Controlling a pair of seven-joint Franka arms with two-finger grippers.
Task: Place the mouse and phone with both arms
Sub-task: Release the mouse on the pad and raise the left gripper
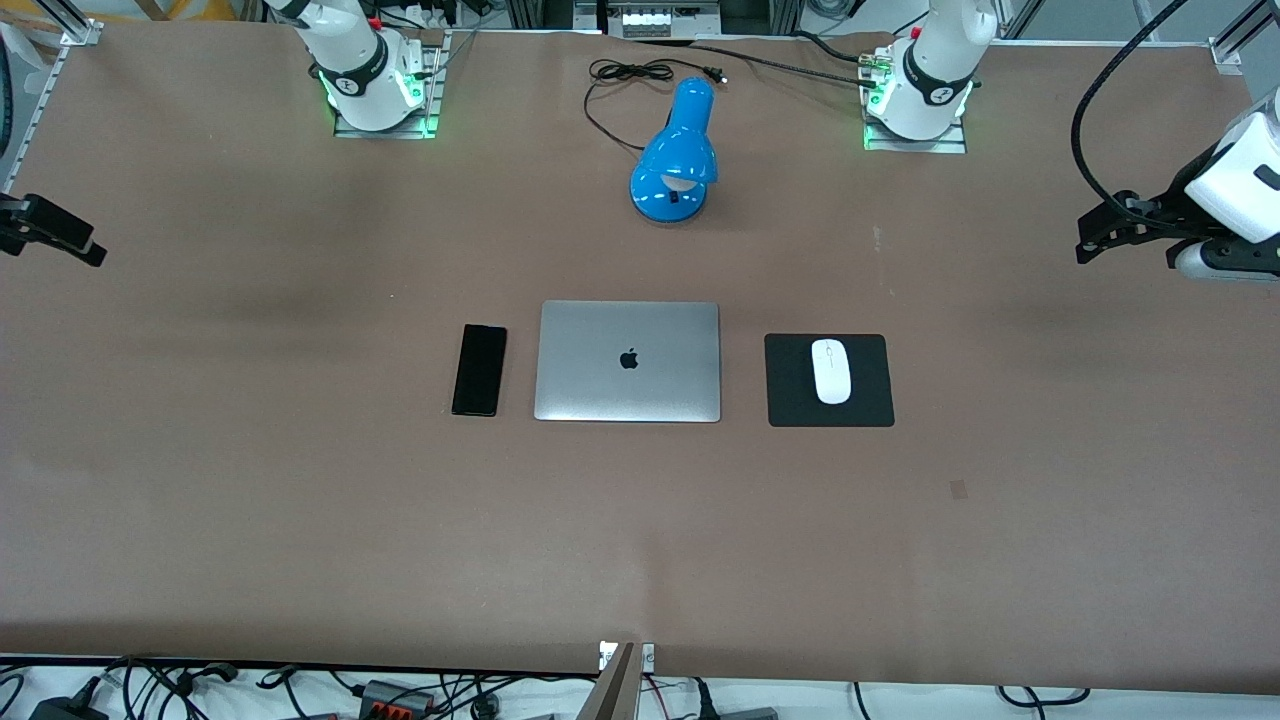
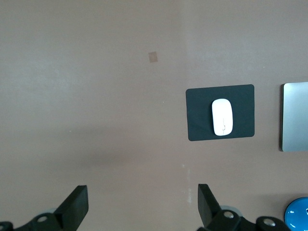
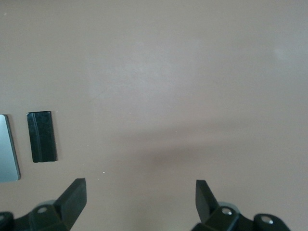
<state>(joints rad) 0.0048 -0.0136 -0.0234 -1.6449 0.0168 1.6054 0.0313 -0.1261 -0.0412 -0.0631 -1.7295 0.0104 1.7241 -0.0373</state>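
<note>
The small white oval mouse (image 1: 831, 371) sits in the middle of the square black mouse pad (image 1: 870, 405), at 3 o'clock from the flat silver laptop (image 1: 627, 361). The slim shiny black phone (image 1: 479, 369) lies at 9 o'clock from it, so the job looks done. The left tool (image 2: 143, 204) and right tool (image 3: 140, 199) hang wide open and empty over bare brown desk (image 1: 640, 540), each out at its own end
</note>
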